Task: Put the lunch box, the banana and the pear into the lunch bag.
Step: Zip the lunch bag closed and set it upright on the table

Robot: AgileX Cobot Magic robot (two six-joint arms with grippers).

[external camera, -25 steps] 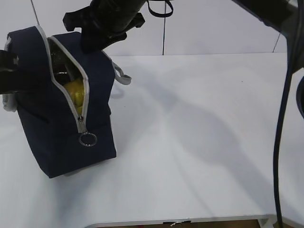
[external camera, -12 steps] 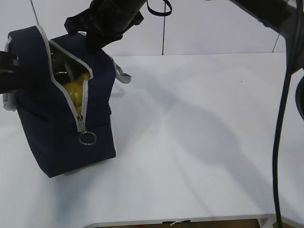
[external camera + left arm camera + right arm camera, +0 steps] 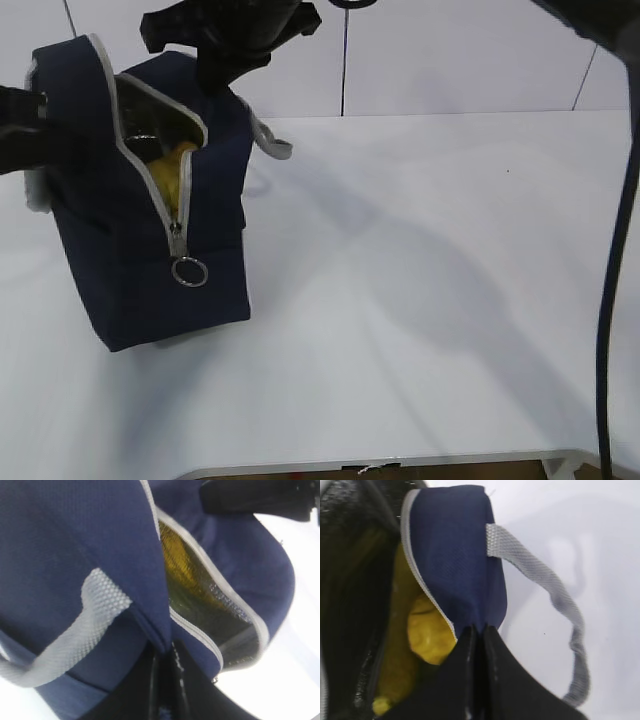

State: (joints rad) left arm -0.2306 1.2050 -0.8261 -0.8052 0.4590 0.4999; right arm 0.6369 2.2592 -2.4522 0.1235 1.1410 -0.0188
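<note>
The large boxy navy-blue fabric lunch bag (image 3: 150,220) stands near the left edge of the white worktop (image 3: 420,300), leaning a little, its grey zipper undone along the top and partway down the front, the ring pull (image 3: 188,272) hanging low on the front face. The left hand (image 3: 165,680) is pinched tight on the bag's navy rim beside a grey webbing handle (image 3: 75,630), on the left side of the opening. The right hand (image 3: 476,650) is likewise clamped on the opposite rim, next to the other grey webbing handle (image 3: 545,585), which loops over the worktop. Between the two held rims the mouth gapes, and inside sits the yellow-orange pear (image 3: 427,635) with dimpled skin, against more yellow that cannot be told apart clearly in the dark lining.
</note>
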